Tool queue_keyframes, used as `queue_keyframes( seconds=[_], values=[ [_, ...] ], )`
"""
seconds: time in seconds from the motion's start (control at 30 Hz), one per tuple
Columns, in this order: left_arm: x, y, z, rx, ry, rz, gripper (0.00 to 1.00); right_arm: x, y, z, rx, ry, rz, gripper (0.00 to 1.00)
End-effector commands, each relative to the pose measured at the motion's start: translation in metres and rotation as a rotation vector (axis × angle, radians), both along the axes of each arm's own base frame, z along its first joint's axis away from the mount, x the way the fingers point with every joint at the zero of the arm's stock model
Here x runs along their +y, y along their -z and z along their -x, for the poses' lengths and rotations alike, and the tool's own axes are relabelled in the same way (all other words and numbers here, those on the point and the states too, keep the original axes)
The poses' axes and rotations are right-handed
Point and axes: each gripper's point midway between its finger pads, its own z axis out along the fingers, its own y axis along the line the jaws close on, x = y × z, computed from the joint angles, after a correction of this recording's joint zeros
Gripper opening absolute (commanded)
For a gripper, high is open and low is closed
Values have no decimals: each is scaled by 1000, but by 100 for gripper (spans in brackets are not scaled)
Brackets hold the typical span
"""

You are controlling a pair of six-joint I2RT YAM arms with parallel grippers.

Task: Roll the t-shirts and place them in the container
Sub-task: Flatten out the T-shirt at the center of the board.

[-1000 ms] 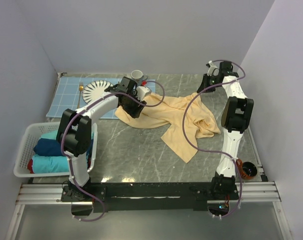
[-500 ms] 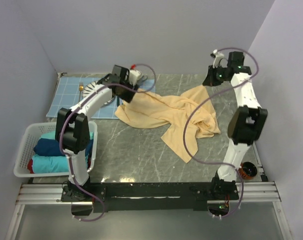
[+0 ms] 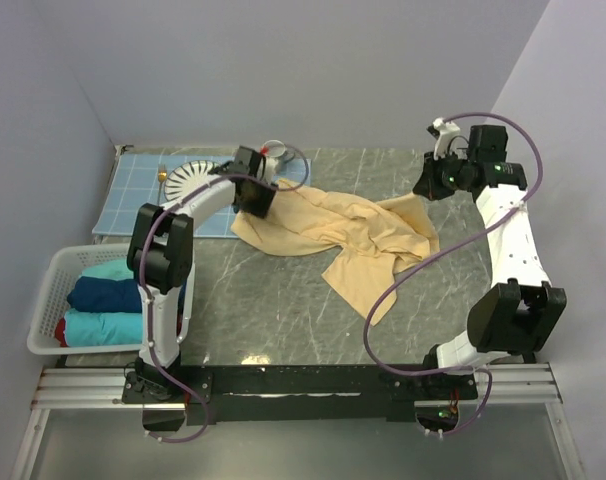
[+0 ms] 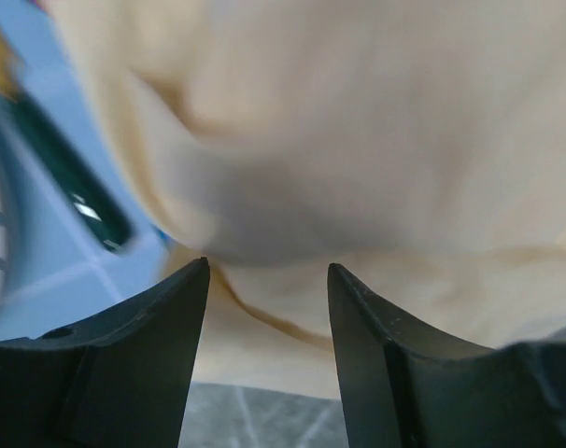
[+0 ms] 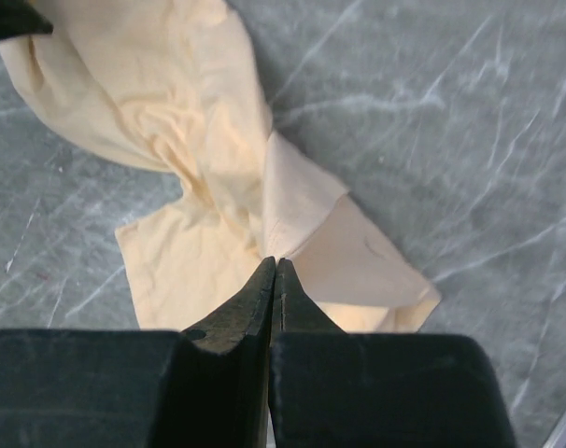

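The left arm point(image 3: 198, 205) and right arm point(image 3: 511, 240) have white shells, black joints and a looping purple cable point(image 3: 367, 335). The left gripper point(image 4: 268, 264) and right gripper point(image 5: 273, 260) are matte black wedges.

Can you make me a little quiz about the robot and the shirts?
1. True or false: the right gripper is pinching the yellow t-shirt.
2. Which one is open? A) the left gripper B) the right gripper
3. Fill in the gap: the navy t-shirt lies in the white ____.

Key: 1 true; 2 A; 3 basket.
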Motion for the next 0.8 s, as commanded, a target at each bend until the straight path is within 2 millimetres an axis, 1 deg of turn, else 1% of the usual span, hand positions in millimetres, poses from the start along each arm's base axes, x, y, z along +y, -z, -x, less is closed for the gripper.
queue_keyframes(
  seconds=[0.0,0.07,0.13,0.23,0.27,0.33,0.37,0.4,0.43,0.47,0.5,0.53,0.57,0.6,0.63,0.67,0.7,0.73,0.77],
  values=[
    [10,-15,38,28,-70,32,62,-6,-14,3,-26,51,5,0],
    [18,-9,53,42,-85,15,63,-5,-15,3,-23,50,1,0],
    [24,-2,61,54,-89,-2,64,-4,-13,2,-6,48,-7,0],
    [27,2,66,57,-72,-15,64,-4,-11,0,11,44,-11,0],
    [28,10,72,78,-59,-24,64,-4,-11,-1,16,44,-12,0],
    [28,21,81,109,-38,-22,62,-5,-12,-4,22,48,-8,0],
    [26,25,84,116,-32,-22,61,-6,-17,-6,11,50,-4,0],
    [27,27,87,112,9,-45,60,-6,-16,-7,16,49,-1,0],
    [29,34,95,129,19,-58,57,-7,-15,-7,25,52,-1,0],
    [26,33,100,126,41,-66,57,-8,-20,-8,16,52,2,0],
    [27,35,106,134,50,-69,56,-7,-20,-9,18,46,6,0],
    [30,43,120,165,64,-77,55,-8,-19,-7,32,46,6,0],
    [26,39,128,164,95,-73,55,-9,-23,-9,22,42,13,0],
    [28,47,142,195,113,-86,54,-9,-21,-8,35,42,16,0],
    [28,42,152,202,135,-86,52,-10,-22,-9,38,43,22,0],
    [21,41,162,209,193,-89,52,-11,-28,-10,25,36,32,0],
    [17,38,170,211,228,-95,52,-11,-28,-5,45,38,39,0],
    [17,39,181,223,263,-110,52,-12,-31,-2,49,37,48,0],
    [12,33,195,221,331,-112,52,-14,-40,0,23,14,79,0]
  ],
)
